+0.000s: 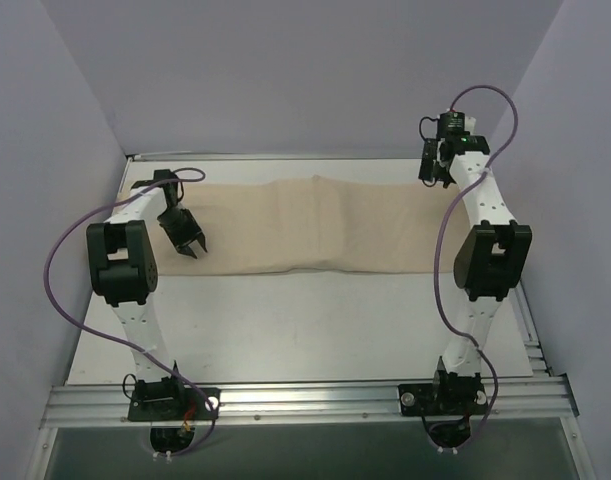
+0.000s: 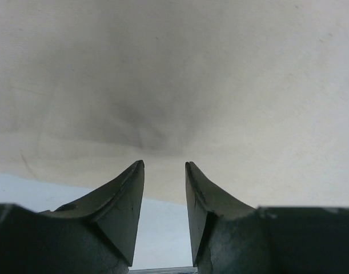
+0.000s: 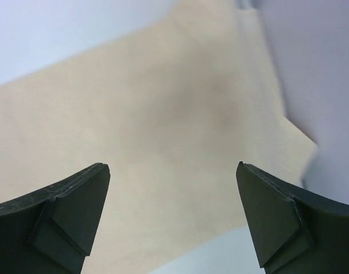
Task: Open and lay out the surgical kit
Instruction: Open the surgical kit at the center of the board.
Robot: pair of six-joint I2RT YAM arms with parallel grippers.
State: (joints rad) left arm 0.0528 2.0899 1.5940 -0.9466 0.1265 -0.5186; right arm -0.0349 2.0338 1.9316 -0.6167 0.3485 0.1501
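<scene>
Lying folded in a long strip across the far half of the table (image 1: 315, 330), the beige cloth wrap (image 1: 315, 225) spans nearly its whole width. The left gripper (image 2: 164, 165) hovers over its left end, jaws narrowly parted, empty; the right gripper (image 3: 173, 165) hangs above the right end, jaws wide, empty.
</scene>
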